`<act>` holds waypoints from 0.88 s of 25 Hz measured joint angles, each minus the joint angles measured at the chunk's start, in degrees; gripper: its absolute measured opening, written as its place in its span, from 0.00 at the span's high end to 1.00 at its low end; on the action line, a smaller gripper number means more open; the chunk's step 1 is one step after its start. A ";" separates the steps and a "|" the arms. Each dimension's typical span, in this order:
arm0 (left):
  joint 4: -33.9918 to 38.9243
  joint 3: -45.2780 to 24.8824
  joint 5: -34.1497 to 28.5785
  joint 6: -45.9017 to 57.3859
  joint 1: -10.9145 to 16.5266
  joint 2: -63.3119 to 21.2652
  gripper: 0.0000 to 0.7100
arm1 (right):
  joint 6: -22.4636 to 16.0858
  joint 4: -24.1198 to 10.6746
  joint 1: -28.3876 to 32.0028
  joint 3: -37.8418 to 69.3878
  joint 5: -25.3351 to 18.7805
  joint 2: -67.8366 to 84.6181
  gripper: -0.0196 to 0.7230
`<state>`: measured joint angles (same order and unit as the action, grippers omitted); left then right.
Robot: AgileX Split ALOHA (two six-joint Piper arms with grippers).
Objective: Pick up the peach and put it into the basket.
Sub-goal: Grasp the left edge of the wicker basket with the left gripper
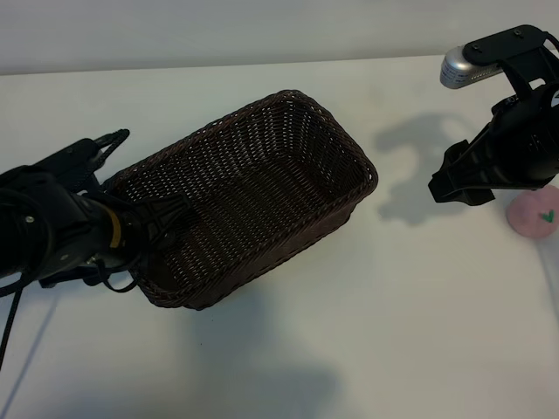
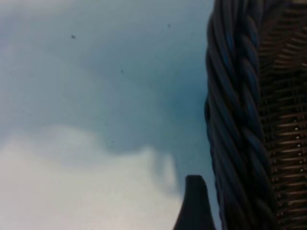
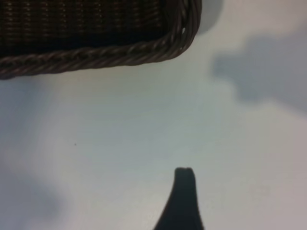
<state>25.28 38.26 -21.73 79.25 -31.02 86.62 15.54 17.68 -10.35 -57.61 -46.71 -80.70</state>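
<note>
Left claw (image 1: 144, 223): mine, spread wide, gripping nothing, at basket (image 1: 262, 148) rim.
Right claw (image 1: 450, 183): spread, unladen.
Peach (image 1: 534, 215): just beside right claw.

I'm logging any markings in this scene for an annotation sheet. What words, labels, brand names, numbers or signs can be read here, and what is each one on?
Readable words, brands or numbers: none in any view.
Peach: a small green leaf-shaped mark like a tick, a sign only, no letters.
Basket: plain woven wicker, no label showing.
Left gripper and right gripper: black housings, no legible print.
Left arm: a yellow band, blank.
</note>
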 joint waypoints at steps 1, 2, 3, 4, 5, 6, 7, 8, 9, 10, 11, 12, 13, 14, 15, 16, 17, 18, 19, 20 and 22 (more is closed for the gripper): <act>-0.12 0.00 0.12 0.00 0.00 0.48 0.20 | 0.00 0.00 0.00 0.00 -0.05 0.00 0.17; -0.19 0.00 0.30 0.00 0.00 0.84 0.20 | 0.00 0.00 0.00 0.00 -0.11 0.00 0.17; -0.24 0.00 0.60 0.00 0.00 1.32 0.20 | 0.00 0.00 0.00 0.00 -0.11 0.00 0.17; -0.26 0.00 0.78 0.00 0.00 1.83 0.20 | 0.00 0.00 0.00 0.00 -0.15 0.00 0.17; -0.26 0.00 1.12 0.00 0.00 2.39 0.20 | 0.00 0.00 0.00 0.00 -0.17 0.00 0.17; -0.26 0.00 1.36 0.00 0.00 2.85 0.20 | 0.00 0.00 0.00 0.00 -0.22 0.00 0.17; -0.31 0.00 1.52 0.00 0.00 3.30 0.20 | 0.00 0.00 0.00 0.00 -0.22 0.00 0.17; -0.31 0.00 1.81 0.00 0.00 3.57 0.20 | 0.00 0.00 0.00 0.00 -0.22 0.00 0.17; -0.31 0.00 2.13 0.00 0.00 3.82 0.20 | 0.00 0.00 0.00 0.00 -0.29 0.00 0.17; -0.31 -0.04 2.44 0.00 0.00 3.83 0.20 | 0.00 0.00 0.00 0.00 -0.29 0.00 0.17; -0.31 -0.04 2.63 0.00 0.00 3.83 0.20 | 0.00 0.00 0.00 0.00 -0.35 0.00 0.17; -0.31 -0.06 2.68 0.00 0.00 3.83 0.20 | 0.00 0.00 0.00 0.00 -0.39 0.00 0.17; -0.31 -0.06 2.68 0.00 0.00 3.83 0.20 | 0.00 0.00 0.00 0.00 -0.39 0.00 0.17; -0.31 -0.06 2.68 0.00 0.00 3.83 0.20 | 0.00 0.00 0.00 0.00 -0.41 0.00 0.17; -0.31 -0.06 2.68 0.00 0.00 3.83 0.21 | 0.00 0.00 0.00 0.00 -0.41 0.00 0.17; -0.31 -0.06 2.68 0.00 0.00 3.83 0.22 | 0.00 0.00 0.00 0.00 -0.41 0.00 0.17; -0.31 -0.06 2.68 0.00 0.00 3.83 0.24 | 0.00 0.00 0.00 0.00 -0.41 0.00 0.17; -0.31 -0.06 2.68 0.00 0.00 3.83 0.27 | 0.00 0.00 0.00 0.00 -0.41 0.00 0.17; -0.31 -0.06 2.62 0.05 0.00 3.83 0.31 | 0.00 0.00 0.00 0.00 -0.41 0.00 0.17; -0.31 -0.06 2.36 0.12 0.00 3.83 0.36 | 0.00 0.00 0.00 0.00 -0.41 0.00 0.17; -0.31 -0.18 1.88 0.17 0.05 3.83 0.49 | 0.00 0.00 0.00 0.00 -0.41 0.00 0.17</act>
<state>24.97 38.08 -19.85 79.41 -30.98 90.44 15.54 17.68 -10.35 -57.61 -47.13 -80.70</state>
